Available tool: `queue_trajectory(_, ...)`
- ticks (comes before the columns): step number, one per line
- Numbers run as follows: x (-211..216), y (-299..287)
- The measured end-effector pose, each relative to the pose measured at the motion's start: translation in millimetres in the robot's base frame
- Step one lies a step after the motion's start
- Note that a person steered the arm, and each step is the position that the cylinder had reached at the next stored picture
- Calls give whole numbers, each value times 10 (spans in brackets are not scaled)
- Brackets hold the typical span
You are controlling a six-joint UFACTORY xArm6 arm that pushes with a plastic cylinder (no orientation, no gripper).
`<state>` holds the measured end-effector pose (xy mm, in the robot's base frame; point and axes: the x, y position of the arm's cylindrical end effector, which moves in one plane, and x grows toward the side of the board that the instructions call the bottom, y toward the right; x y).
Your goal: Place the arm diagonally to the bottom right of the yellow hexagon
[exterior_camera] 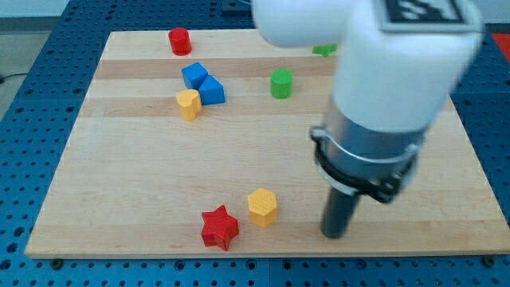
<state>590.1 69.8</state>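
Observation:
The yellow hexagon lies near the board's bottom edge, just right of the red star. My tip rests on the board to the right of the hexagon and slightly lower, about a block's width or two away, not touching it. The arm's large white and grey body fills the view's upper right.
A second yellow block sits next to two blue blocks at upper left. A red cylinder stands near the top edge. A green cylinder is at upper middle; another green block is partly hidden behind the arm.

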Motion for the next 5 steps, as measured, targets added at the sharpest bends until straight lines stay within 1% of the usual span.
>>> queue_trajectory(1,-333,-388)
queue_trajectory(2,-173,-10)
queue_trajectory(3,254,263)
queue_trajectory(4,272,-220)
queue_trajectory(5,46,-917)
